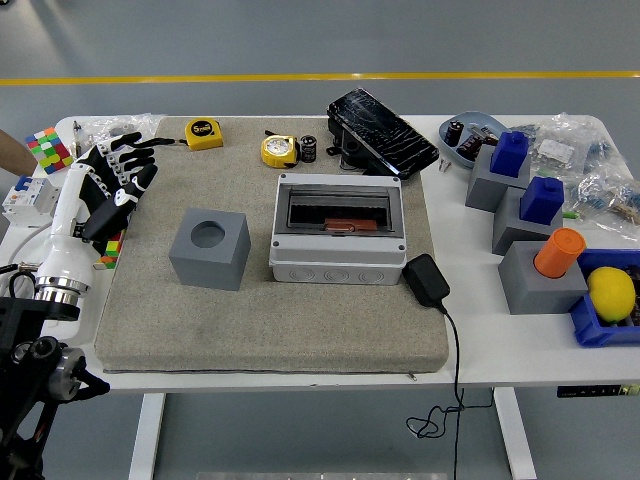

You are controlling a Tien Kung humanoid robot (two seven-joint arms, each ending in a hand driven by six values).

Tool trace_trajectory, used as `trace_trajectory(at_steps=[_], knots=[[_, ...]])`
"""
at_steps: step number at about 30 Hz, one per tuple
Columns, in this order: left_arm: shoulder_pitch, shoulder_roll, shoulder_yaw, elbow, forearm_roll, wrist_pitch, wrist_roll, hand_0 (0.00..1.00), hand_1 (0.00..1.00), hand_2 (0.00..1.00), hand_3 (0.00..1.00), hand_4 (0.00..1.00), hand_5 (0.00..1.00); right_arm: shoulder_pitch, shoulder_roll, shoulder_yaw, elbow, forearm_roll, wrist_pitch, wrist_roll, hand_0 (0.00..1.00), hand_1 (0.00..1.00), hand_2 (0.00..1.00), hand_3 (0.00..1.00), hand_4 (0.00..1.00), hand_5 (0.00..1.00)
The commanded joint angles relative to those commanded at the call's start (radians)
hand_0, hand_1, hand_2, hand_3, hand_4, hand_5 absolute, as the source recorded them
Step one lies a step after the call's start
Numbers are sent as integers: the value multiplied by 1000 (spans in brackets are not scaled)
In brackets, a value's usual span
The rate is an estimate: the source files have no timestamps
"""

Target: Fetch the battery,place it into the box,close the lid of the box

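Since only the head view is on offer, everything comes from that one. Left hand [112,175] is parked over the left edge of the grey mat [270,330], fingers spread and holding nothing, black fingertips pointing up and away from the robot. Right hand isn't visible anywhere.

Off to the hand's right, well apart from it, sits the grey box [338,232] with its lid seemingly down; through the dark window I can see something reddish-brown, can't tell what. Between the hand and the box is a grey cube [209,248] with a round hole on top.

The battery [308,148], as far as I can make out, is the little dark cylinder standing upright beyond the box, just beside the yellow tape measure [279,151]. That's farther from the hand than the box, up and to its right. A few more similar cylinders sit in the blue-grey dish [468,135] way over on the far right.

My guess on handling: small, rigid, light, smooth-sided, so it'll probably tip or roll if nudged. I'd pinch it across the round sides near the middle with thumb and two fingers, coming down from above so the tape measure isn't knocked.
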Motion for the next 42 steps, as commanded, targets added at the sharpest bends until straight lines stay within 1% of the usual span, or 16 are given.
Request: trace_trajectory(at_steps=[6,12,13,14,22,27,32,42], knots=[[5,-4,-13,12,7,-6,11,570,673,667,731,998,485,-6,-2,32,0,-11,-1,3,746,712,721,717,998,557],[-3,-11,-9,30,15,-12,27,578,673,668,729,998,476,-9,0,53,0,-18,-1,3,746,712,722,718,998,560],[-3,-12,-7,31,17,-13,29,578,671,670,730,998,453,-9,0,57,0,-18,-1,4,745,712,722,720,998,563],[-2,-13,-4,32,18,-15,32,578,671,670,730,998,453,-9,1,60,0,-17,-1,7,745,712,722,720,998,563],[-6,-22,0,34,23,-17,37,585,674,670,729,998,451,-6,-1,64,0,-5,-1,13,745,712,722,721,998,564],[-11,-31,-9,34,25,-17,38,589,676,672,730,998,451,-6,1,90,0,-14,-1,15,745,712,722,724,998,563],[-15,-33,-8,39,32,-19,41,592,676,672,729,998,448,-8,-1,105,0,-21,-2,14,745,712,722,724,998,564],[-20,-47,-15,37,40,-21,48,593,676,673,728,998,447,-8,-2,125,0,-28,-5,14,745,712,722,725,998,566]])
